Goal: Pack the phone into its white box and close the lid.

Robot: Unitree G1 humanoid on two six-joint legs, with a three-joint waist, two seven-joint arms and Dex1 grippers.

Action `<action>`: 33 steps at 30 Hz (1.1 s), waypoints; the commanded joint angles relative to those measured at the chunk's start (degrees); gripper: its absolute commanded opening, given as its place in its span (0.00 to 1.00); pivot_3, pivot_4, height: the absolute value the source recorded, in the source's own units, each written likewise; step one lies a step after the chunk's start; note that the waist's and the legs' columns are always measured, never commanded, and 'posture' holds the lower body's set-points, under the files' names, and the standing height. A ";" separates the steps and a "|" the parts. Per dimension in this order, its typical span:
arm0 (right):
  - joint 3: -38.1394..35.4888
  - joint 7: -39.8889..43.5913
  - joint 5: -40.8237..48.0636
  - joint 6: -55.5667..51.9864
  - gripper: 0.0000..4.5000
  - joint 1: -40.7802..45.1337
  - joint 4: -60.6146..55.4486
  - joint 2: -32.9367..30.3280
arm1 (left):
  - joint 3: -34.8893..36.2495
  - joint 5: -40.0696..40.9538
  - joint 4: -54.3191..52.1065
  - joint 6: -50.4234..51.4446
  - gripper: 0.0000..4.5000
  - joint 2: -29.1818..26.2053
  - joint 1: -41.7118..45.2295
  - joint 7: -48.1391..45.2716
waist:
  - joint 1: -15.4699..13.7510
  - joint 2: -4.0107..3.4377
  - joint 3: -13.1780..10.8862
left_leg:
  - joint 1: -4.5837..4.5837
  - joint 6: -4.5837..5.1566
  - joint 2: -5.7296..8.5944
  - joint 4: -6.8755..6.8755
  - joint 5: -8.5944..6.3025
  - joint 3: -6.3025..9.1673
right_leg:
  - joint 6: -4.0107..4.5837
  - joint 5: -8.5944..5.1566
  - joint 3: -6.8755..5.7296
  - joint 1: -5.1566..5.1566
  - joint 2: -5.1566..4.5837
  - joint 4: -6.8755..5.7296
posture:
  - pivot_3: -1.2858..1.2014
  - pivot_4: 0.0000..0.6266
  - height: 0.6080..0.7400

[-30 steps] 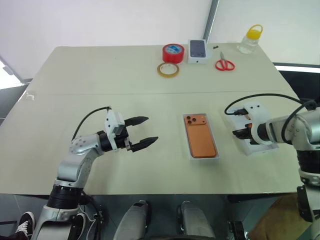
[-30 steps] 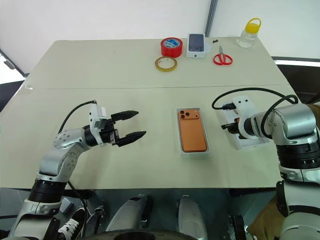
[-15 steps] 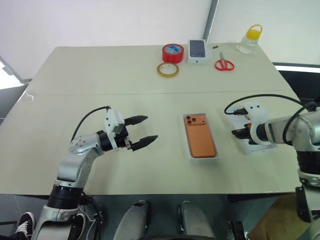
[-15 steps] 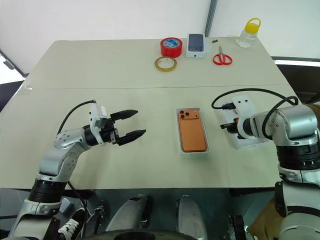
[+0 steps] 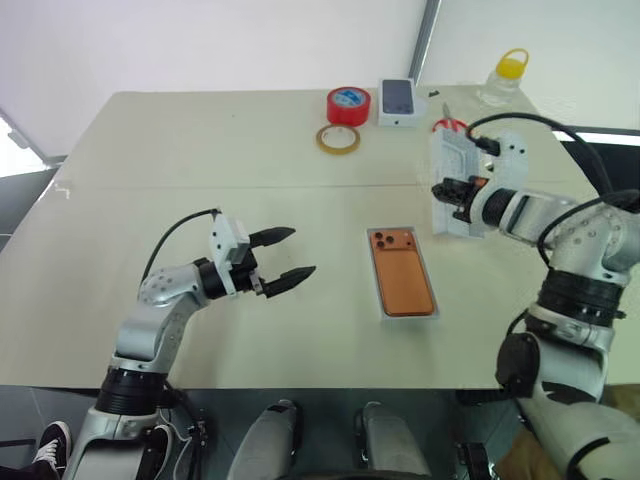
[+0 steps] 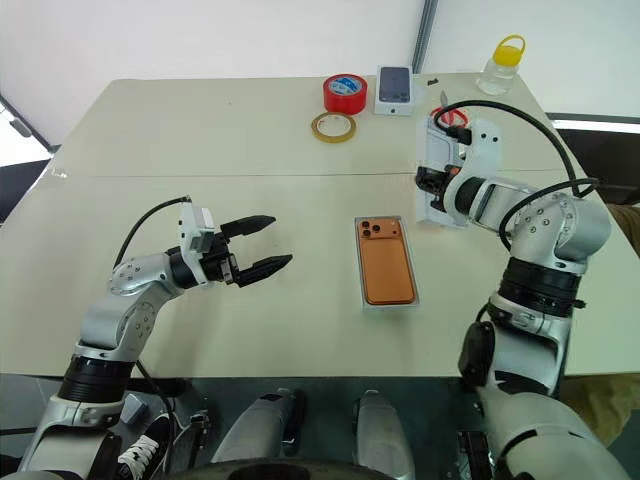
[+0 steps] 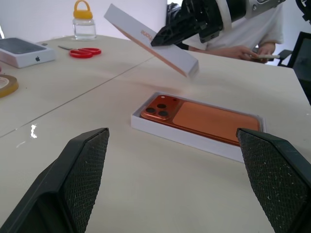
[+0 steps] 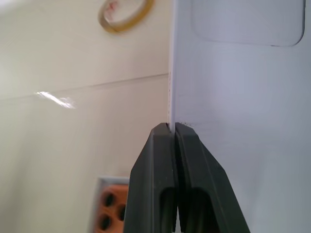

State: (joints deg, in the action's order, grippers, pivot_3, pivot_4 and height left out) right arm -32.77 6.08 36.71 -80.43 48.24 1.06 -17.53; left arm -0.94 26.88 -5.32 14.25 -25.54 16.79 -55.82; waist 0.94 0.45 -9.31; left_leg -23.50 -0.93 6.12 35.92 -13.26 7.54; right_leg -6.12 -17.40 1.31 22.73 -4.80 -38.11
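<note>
I see the phone lying camera-side up inside the white box at mid-table. My right gripper pinches the lid by its rim — lifted and tilted, just beyond the box. My left gripper hangs spread wide, empty, well left of the box.

Orange phone with three dark lenses, seated in a white box, white lid edged with what may be orange lettering, red tape roll, tan tape ring, red-handled scissors, yellow-capped clear bottle, cream table, black fingers.
</note>
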 commanded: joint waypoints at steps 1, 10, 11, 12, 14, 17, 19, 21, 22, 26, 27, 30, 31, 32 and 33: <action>-7.64 -0.53 8.64 -4.46 0.01 2.02 -5.65 7.70 | 1.01 0.88 -1.33 0.32 0.98 0.23 1.28 1.06 | 0.27 -0.02 0.00 | 0.00 -0.01 -0.04 -0.03 0.01 0.00 | 0.01 0.01 0.00 0.03 0.03 -0.02 | 0.52 0.24 1.00; -11.69 -5.84 27.16 -12.07 0.01 -4.16 -14.94 17.22 | 2.79 2.90 -2.33 2.47 0.98 0.28 1.53 2.84 | -0.04 -0.16 -0.08 | 0.00 -0.10 -0.03 -0.10 0.06 0.03 | 0.05 0.03 0.01 0.08 0.02 -0.02 | 0.52 0.24 1.00; -11.61 -7.31 29.71 -12.07 0.01 -4.57 -15.20 17.75 | 2.90 2.91 -2.40 2.50 0.98 0.37 1.63 3.01 | 0.02 -0.17 -0.09 | 0.00 -0.10 -0.03 -0.10 0.06 0.02 | 0.05 0.03 0.03 0.10 0.02 -0.02 | 0.52 0.24 1.00; -11.33 -8.81 31.91 -12.07 0.01 -4.90 -15.54 18.14 | 3.01 2.85 -2.45 2.49 0.98 0.43 1.70 3.06 | 0.12 -0.19 -0.11 | -0.01 -0.10 -0.03 -0.11 0.07 0.02 | 0.05 0.03 0.03 0.11 0.02 -0.04 | 0.52 0.24 1.00; -9.76 -11.83 38.52 -12.07 0.01 -6.23 -15.58 18.50 | 3.38 3.33 -2.53 2.96 0.98 0.84 1.89 3.40 | 0.34 -0.24 -0.13 | -0.01 -0.10 -0.05 -0.12 0.07 0.00 | 0.07 0.04 0.06 0.16 0.04 -0.08 | 0.52 0.24 1.00; -6.19 -17.81 48.56 -10.08 0.01 -9.39 -14.37 16.68 | 3.33 3.66 -2.83 3.16 0.98 1.22 2.12 4.12 | 0.33 -0.24 -0.13 | 0.00 -0.11 -0.08 -0.15 0.07 0.00 | 0.07 0.04 0.06 0.18 0.06 -0.09 | 0.52 0.24 1.00; 0.01 -22.13 57.92 -6.72 0.01 -14.23 -13.34 12.20 | 3.32 4.12 -3.14 3.52 0.98 1.38 2.09 4.40 | 0.15 -0.23 -0.12 | 0.00 -0.11 -0.08 -0.16 0.08 0.01 | 0.07 0.04 0.06 0.15 0.06 -0.07 | 0.52 0.24 1.00; 6.33 -25.76 66.70 -1.54 0.01 -18.87 -13.79 7.29 | 3.25 4.21 -3.58 3.64 0.98 1.53 1.79 4.66 | -0.10 -0.23 -0.13 | -0.01 -0.09 -0.03 -0.14 0.08 0.01 | 0.07 0.03 0.04 0.09 0.00 0.01 | 0.52 0.24 1.00; 9.27 -27.47 70.79 1.68 0.01 -20.63 -14.17 4.72 | 3.23 4.19 -3.74 3.68 0.98 1.62 1.66 4.86 | -0.01 -0.22 -0.14 | -0.02 -0.08 -0.02 -0.14 0.07 0.01 | 0.07 0.03 0.04 0.07 -0.02 0.05 | 0.52 0.24 1.00; 16.75 -27.28 76.29 8.76 0.01 -24.96 -15.27 -3.22 | 3.11 4.95 -4.48 4.51 0.98 1.83 1.08 5.23 | 0.44 -0.21 -0.15 | -0.02 -0.03 -0.02 -0.03 0.06 -0.06 | 0.06 0.03 0.04 0.04 -0.03 0.03 | 0.52 0.24 1.00; 18.09 -26.08 76.29 9.76 0.01 -26.07 -15.30 -4.51 | 2.86 4.84 -4.83 4.41 0.98 1.91 0.82 5.25 | 0.50 -0.20 -0.15 | -0.01 -0.04 -0.07 -0.02 0.06 -0.05 | 0.06 0.03 0.03 0.02 0.02 0.03 | 0.52 0.24 1.00; 21.00 -22.17 76.29 11.90 0.01 -28.40 -16.20 -6.86 | 2.47 4.86 -5.65 4.66 0.98 2.04 0.11 5.42 | 0.37 -0.20 -0.15 | 0.01 -0.03 -0.15 -0.08 0.06 -0.04 | 0.07 0.03 0.02 0.02 0.12 0.03 | 0.52 0.24 1.00; 21.76 -21.59 76.29 12.77 0.00 -28.81 -16.74 -7.47 | 2.47 5.33 -5.83 5.33 0.92 2.04 -0.04 5.42 | 0.29 -0.20 -0.15 | 0.01 -0.04 -0.15 -0.09 0.06 -0.04 | 0.07 0.03 0.02 0.02 0.12 0.03 | 0.52 0.24 1.00; 22.54 -21.14 76.29 13.62 0.00 -29.22 -17.17 -7.84 | 2.59 5.71 -6.01 5.84 0.86 2.05 -0.25 5.48 | 0.22 -0.20 -0.16 | 0.01 -0.03 -0.15 -0.09 0.06 -0.04 | 0.06 0.03 0.02 0.01 0.12 0.04 | 0.52 0.24 1.00; 23.24 -20.83 76.29 14.43 0.00 -29.50 -17.47 -8.11 | 2.70 5.95 -6.15 6.20 0.80 2.05 -0.37 5.53 | 0.11 -0.19 -0.16 | 0.00 -0.03 -0.14 -0.08 0.05 -0.04 | 0.06 0.03 0.02 0.01 0.11 0.05 | 0.52 0.24 1.00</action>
State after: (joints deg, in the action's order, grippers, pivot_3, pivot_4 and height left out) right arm -9.91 -16.15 111.10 -67.66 18.65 -13.87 -25.13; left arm 1.19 31.61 -9.25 20.00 -23.46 16.36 -50.45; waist 1.05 0.26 -9.47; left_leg -23.50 -0.96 5.98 35.88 -13.21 7.50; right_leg -6.06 -17.38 1.33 22.72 -4.70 -38.06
